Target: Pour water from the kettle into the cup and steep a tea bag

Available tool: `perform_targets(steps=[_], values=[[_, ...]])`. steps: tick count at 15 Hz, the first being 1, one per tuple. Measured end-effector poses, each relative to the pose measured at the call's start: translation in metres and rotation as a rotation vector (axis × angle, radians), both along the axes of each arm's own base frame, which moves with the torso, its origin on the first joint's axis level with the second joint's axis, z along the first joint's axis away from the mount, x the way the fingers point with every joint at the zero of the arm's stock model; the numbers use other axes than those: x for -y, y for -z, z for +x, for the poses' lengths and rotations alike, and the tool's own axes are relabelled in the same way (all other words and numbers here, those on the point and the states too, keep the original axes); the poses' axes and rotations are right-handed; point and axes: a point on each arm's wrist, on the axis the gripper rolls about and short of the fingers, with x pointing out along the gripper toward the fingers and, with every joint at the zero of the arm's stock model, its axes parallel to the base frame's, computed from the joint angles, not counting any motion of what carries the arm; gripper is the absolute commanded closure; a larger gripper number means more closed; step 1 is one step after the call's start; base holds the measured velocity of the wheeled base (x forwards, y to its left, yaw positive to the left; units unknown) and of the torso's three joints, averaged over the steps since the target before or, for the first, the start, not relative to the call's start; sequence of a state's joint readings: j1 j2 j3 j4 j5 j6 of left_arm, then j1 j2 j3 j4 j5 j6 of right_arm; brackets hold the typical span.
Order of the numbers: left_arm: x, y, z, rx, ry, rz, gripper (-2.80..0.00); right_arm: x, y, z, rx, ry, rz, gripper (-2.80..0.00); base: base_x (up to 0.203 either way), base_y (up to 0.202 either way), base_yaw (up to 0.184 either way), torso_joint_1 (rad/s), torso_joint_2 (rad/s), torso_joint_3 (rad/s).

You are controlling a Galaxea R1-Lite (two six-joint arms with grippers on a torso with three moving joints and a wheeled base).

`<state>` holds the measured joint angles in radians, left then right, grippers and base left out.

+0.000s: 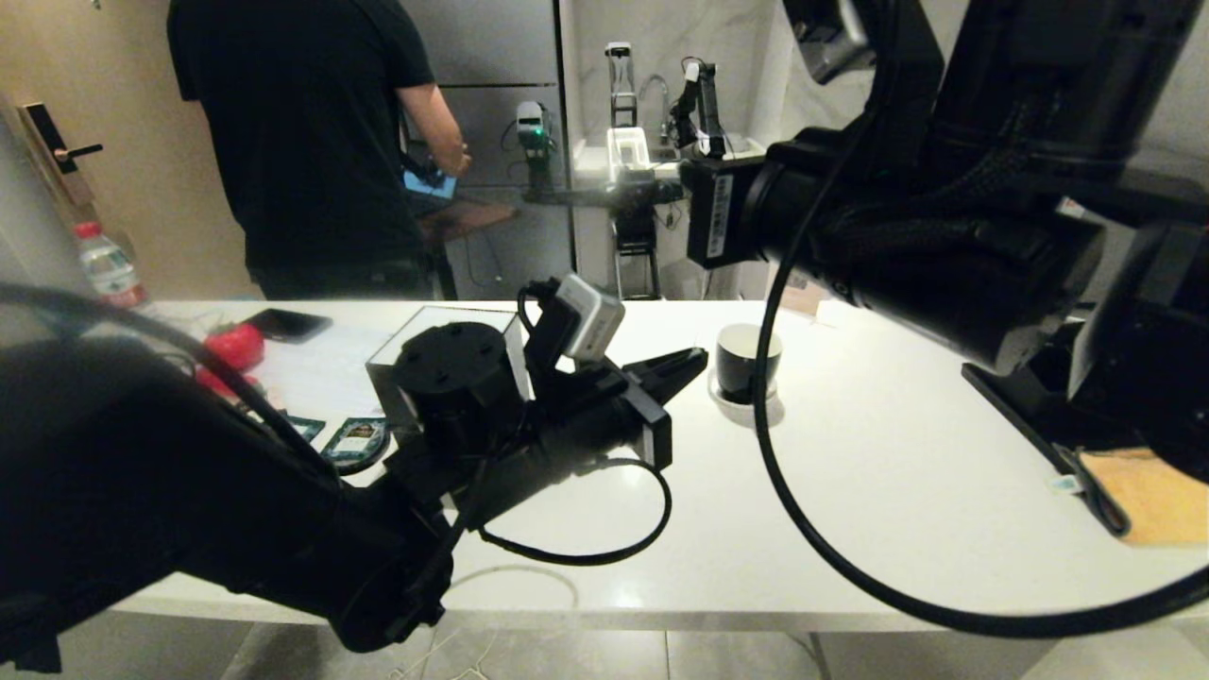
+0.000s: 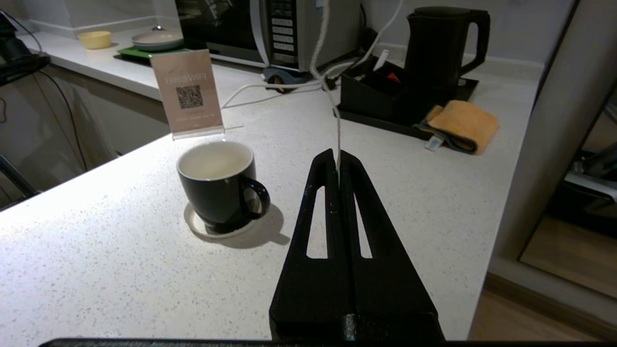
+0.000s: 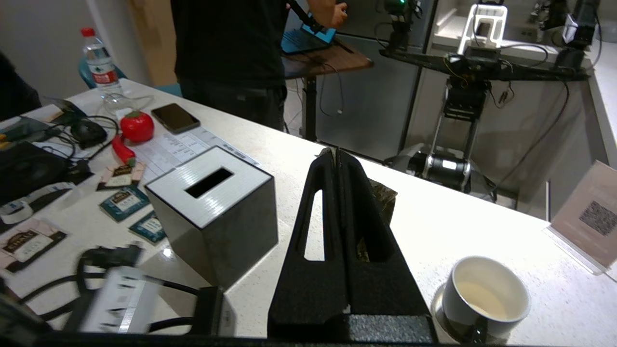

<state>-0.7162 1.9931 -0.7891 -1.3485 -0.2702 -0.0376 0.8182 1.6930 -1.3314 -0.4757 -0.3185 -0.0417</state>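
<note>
Both grippers pinched on tea bag parts.
Left gripper (image 2: 339, 166) clamps string (image 2: 332, 103); right gripper (image 3: 336, 156) clamps tea bag (image 3: 381, 202); cup (image 2: 219, 185) at ten o'clock.

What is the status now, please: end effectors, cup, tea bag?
Left end effector shut on tea bag string. Right end effector shut on tea bag. Cup on saucer, appears empty. Kettle on far tray. Path clear.

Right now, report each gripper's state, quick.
Left gripper: closed, pinching the white string.
Right gripper: closed on the tea bag.
</note>
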Motion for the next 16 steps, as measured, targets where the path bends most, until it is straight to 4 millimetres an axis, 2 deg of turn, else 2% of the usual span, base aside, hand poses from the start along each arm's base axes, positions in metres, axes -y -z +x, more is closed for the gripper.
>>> perform_targets(steps=[9,16], values=[[-0.005,-0.004,-0.005,0.002,-0.003,-0.003,0.0,0.028,0.019,0.023,-0.022,0.107,0.007,0.0,0.0,0.0,0.0,0.0,0.0,0.0],[-0.005,-0.002,-0.004,-0.005,-0.004,0.002,0.0,0.04,0.043,0.028,-0.101,0.14,0.045,0.0,0.0,0.0,0.0,0.0,0.0,0.0]])
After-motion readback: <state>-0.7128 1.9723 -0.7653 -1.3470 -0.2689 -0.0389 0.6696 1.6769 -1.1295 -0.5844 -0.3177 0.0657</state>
